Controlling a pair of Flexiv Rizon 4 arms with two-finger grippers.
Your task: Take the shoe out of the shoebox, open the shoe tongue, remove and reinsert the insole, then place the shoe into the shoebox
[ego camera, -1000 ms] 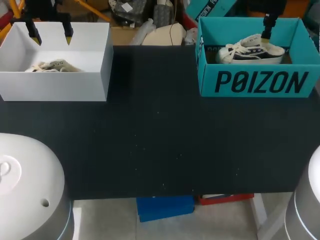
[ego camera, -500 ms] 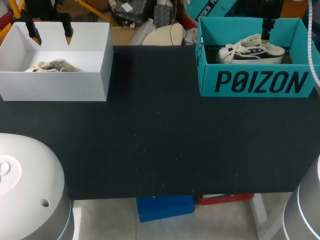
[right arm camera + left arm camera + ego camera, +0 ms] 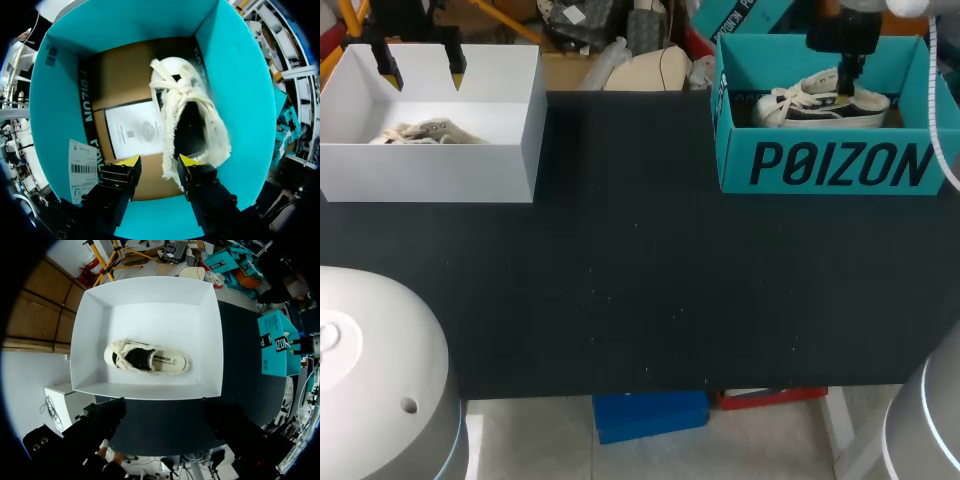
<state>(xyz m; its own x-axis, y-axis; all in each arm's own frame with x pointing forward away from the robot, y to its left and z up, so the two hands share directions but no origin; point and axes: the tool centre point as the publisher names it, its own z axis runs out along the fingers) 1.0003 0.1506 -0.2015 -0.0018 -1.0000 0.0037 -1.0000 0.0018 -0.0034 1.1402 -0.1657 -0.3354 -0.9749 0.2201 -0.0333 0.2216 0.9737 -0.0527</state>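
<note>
A black table [image 3: 640, 280] is seen, with the teal shoebox [image 3: 830, 165] set at its far right corner; every place below is given from that shoebox

Well apart from the shoebox, at the opposite far corner, a white box [image 3: 430, 170] is stood, and a cream shoe [image 3: 147, 359] is laid on its floor

Inside the shoebox the sneaker [image 3: 820, 103] is found, sole down, toe towards the white box, not yet lifted out

The right gripper [image 3: 157, 161] is lowered into the shoebox at the sneaker's heel end. Its jaws are parted and nothing is held: one tip is placed at the heel collar, the other over the cardboard floor beside it

The left gripper [image 3: 422, 75] is hung far from the shoebox, above the white box, its jaws wide apart and empty

A poor grip is to be feared: if only the soft frayed collar is pinched, the sneaker may be tilted and dropped, or caught on the shoebox wall so that the light box is dragged or lifted with it
</note>
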